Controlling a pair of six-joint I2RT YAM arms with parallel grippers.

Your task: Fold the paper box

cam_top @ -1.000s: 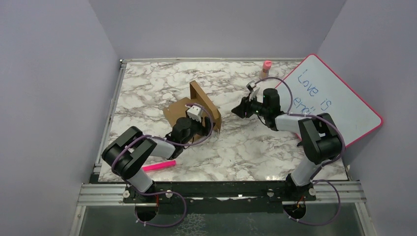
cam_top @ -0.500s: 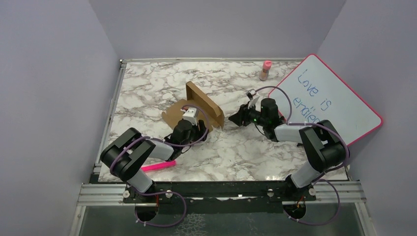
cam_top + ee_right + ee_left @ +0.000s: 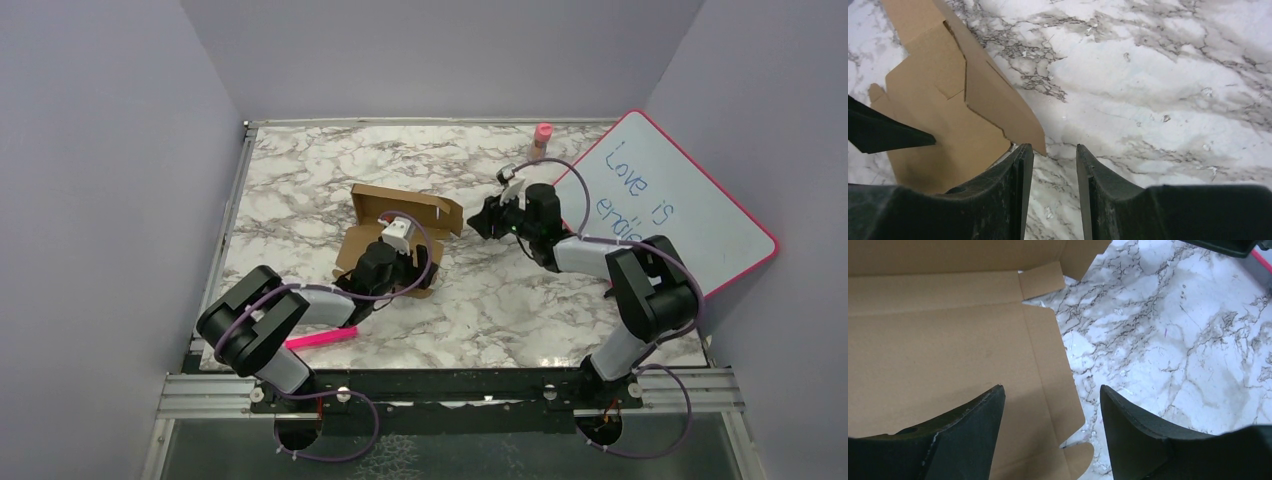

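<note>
The box [image 3: 392,207] has swung round since a second ago. Its tall panel, which stood slanting across the middle of the table [image 3: 500,300], now lies along the far side, lower and leaning back. My right gripper [image 3: 478,222] has crept in towards the box's right corner.

The box sits left of centre, just in front of my left arm. My left gripper [image 3: 1050,390] hangs over its base panel with fingers spread wide and nothing between them, the panel's right edge running below the gap. My right gripper has its fingers only a little apart and is empty too, with a flap's tip just ahead of it.

I judge I'm early on. One panel is part-raised, but the base lies flat, no side wall stands, no tab is tucked and the lid isn't closed.
</note>
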